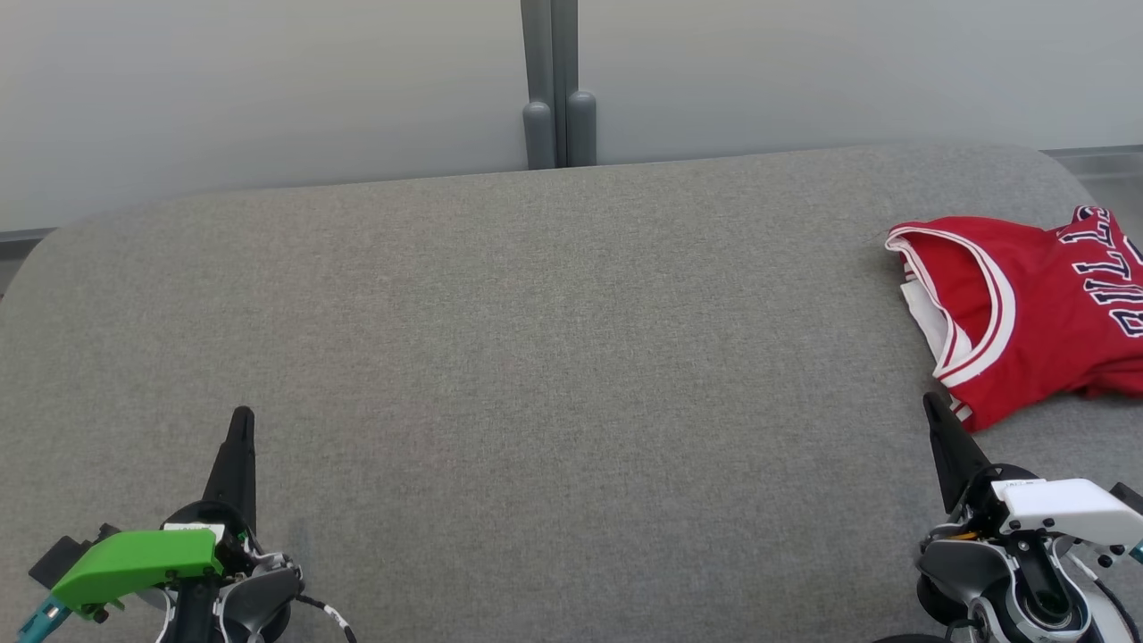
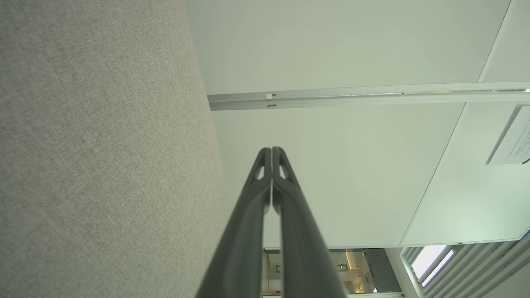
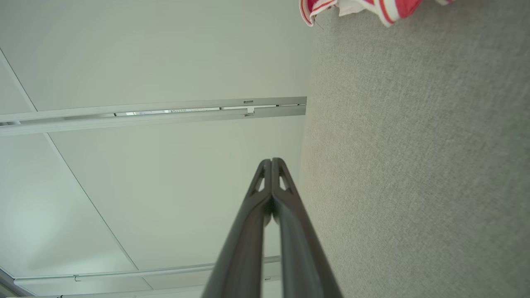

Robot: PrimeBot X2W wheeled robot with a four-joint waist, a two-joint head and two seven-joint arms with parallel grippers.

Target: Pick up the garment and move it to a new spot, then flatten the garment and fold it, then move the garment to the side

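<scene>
Your grey fabric-covered surface takes up most of the head view, with rounded corners on its far side. Behind it, up at 12 o'clock, there's a pale wall.

The garment is a red jersey with white-and-red trim and dark lettering. It's lying bunched up at about 3 o'clock on the surface, right over by the right-hand edge, and the frame cuts part of it off. One trimmed opening faces 9 o'clock with some white showing inside. From the right wrist view you catch just its edge at around 1 o'clock.

Your right claw sits at 4 o'clock, fingers pinched tight together and holding nothing. Its tip is just beside the jersey's near hem; can't tell if it's touching. Your left claw is down at 7 o'clock, pinched together and empty too, well apart from the jersey.

A grey post splits the wall down the middle.
</scene>
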